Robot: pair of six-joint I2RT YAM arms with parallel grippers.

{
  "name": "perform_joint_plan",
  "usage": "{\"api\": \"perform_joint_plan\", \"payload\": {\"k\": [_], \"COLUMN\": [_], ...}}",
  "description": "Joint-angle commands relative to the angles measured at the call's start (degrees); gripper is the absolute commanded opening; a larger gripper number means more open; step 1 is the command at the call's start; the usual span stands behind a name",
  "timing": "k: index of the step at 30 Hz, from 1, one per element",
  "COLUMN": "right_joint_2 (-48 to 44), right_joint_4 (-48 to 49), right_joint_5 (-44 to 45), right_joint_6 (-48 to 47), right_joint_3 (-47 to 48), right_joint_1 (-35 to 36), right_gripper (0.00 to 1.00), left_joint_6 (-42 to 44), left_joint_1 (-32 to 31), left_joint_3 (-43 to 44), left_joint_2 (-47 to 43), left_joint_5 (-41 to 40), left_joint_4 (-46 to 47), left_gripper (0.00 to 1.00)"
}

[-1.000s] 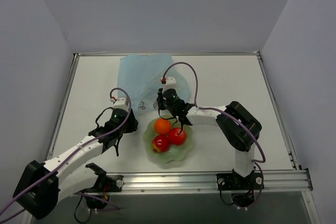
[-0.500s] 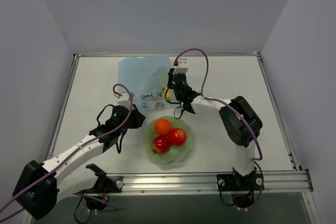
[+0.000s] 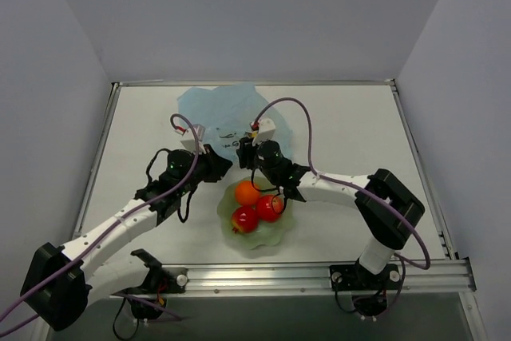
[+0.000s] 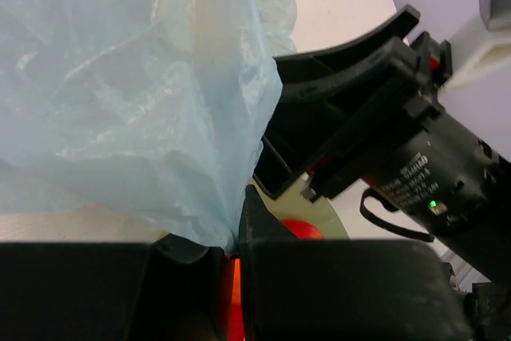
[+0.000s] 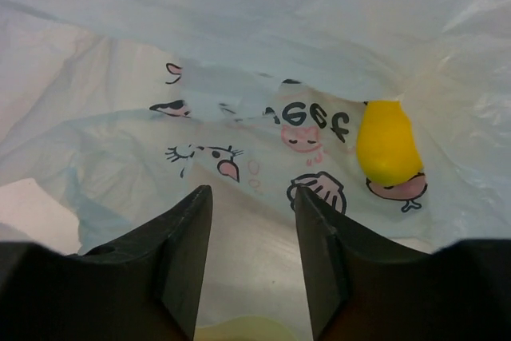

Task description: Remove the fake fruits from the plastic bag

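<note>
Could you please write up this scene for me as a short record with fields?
left gripper: shut on the plastic bag edge
right gripper: open, empty, fingers facing the bag
bowl: holds an orange and two red apples
inside bag: one yellow fruit visible
task status: not finished

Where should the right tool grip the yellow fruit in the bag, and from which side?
Probably across its narrow middle, entering by the mouth of the plastic bag. The yellow fruit lies lengthwise away from the right tool, right of its open fingers, so its long sides suit a pinch.
</note>
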Motion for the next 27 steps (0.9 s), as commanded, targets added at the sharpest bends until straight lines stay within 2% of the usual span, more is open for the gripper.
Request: {"api": "perform_joint_plan", "payload": {"k": [1, 3, 6, 9, 16, 17, 19, 22, 27], "right_joint_2": [1.6, 5.2, 9.8, 12.8, 16.7, 17.2, 18.0, 18.8, 22.1], "right_joint_4": [0.2, -1.4, -1.9, -1.5, -4.7, -5.2, -6.0, -5.8, -6.8], "right_joint_5": [-1.6, -0.9, 6.3, 9.8, 11.7, 12.1, 12.9, 12.9, 11.0], "right_joint_6": [-0.3, -1.3, -2.0, -0.4, -1.7, -1.7, -2.0, -1.6, -1.4], "right_joint_3": [3.8, 6.6, 10.0, 11.4, 15.1, 15.4, 16.0, 16.1, 18.4], "right_joint_1": [-3.3, -4.0, -4.4, -5.7, -8.1, -8.4, -8.4, -8.6, -9.5], "right_gripper": [0.43, 0.48, 0.48, 0.49, 0.5, 0.55, 0.56, 0.65, 0.67], "left_joint_6": [-1.3, -2.1, -2.4, -3.1, -4.4, -4.6, -4.8, -5.0, -4.9], "left_joint_1": [-0.4, -0.3, -0.3, -0.4, -0.8, -0.8, -1.0, -1.1, -1.3], "left_joint_3": [1.3, 0.6, -0.3, -1.9, -5.1, -5.4, -6.1, -6.5, -6.2], "left_joint_2": [-1.6, -2.0, -2.4, -2.5, -1.4, -1.1, -0.9, -0.5, -0.2], "left_joint_5": [1.5, 2.8, 3.4, 4.6, 6.4, 6.4, 6.5, 6.5, 6.7], "left_joint_4": [2.3, 2.9, 3.1, 4.5, 7.7, 8.0, 8.6, 9.2, 9.2], "left_gripper": [0.02, 0.02, 0.02, 0.02, 0.02, 0.02, 0.02, 0.02, 0.02]}}
